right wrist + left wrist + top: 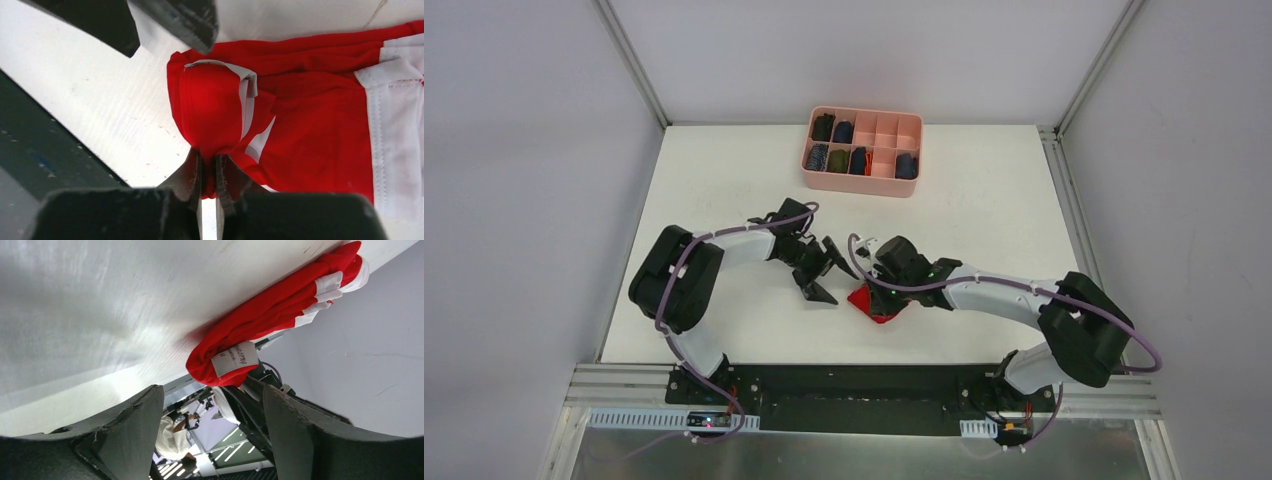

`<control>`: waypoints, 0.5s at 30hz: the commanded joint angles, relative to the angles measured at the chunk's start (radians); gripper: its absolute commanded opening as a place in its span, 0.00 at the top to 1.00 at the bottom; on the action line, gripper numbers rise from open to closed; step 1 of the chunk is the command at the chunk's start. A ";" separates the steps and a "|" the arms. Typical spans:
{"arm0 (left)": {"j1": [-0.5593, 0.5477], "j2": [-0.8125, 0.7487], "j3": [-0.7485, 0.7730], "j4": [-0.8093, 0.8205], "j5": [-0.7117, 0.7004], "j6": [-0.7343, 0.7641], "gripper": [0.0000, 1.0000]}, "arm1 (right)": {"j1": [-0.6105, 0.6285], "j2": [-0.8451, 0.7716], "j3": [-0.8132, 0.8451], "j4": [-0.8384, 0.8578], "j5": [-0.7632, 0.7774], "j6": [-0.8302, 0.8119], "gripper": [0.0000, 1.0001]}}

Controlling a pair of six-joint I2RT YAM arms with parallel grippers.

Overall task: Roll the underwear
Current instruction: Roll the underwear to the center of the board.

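The red underwear (874, 302) lies bunched on the white table near its front middle, half under my right wrist. My right gripper (208, 162) is shut on a fold of the underwear (300, 125), with red cloth pinched between its two fingers and white bands showing to the right. My left gripper (824, 270) stands open just left of the garment, nothing between its fingers. In the left wrist view the underwear (270, 315) with its white label lies beyond the spread fingers (135, 425), apart from them.
A pink divided tray (864, 180) at the table's far side holds several dark rolled garments. The black mounting rail (854, 395) runs along the near edge. Grey walls and frame posts close in the table on both sides.
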 commanded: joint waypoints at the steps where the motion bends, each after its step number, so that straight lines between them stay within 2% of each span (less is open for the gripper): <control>1: -0.005 -0.068 -0.024 -0.024 0.012 0.040 0.22 | -0.052 0.011 -0.017 0.028 -0.187 0.088 1.00; 4: -0.020 -0.043 -0.025 -0.024 0.036 0.098 0.13 | -0.073 0.031 -0.019 0.037 -0.231 0.100 1.00; 9: -0.066 -0.033 -0.022 -0.019 0.012 0.134 0.11 | -0.079 0.039 -0.016 0.035 -0.239 0.098 1.00; 15: -0.097 -0.002 -0.013 -0.003 -0.032 0.091 0.27 | -0.082 0.037 -0.020 0.036 -0.239 0.102 1.00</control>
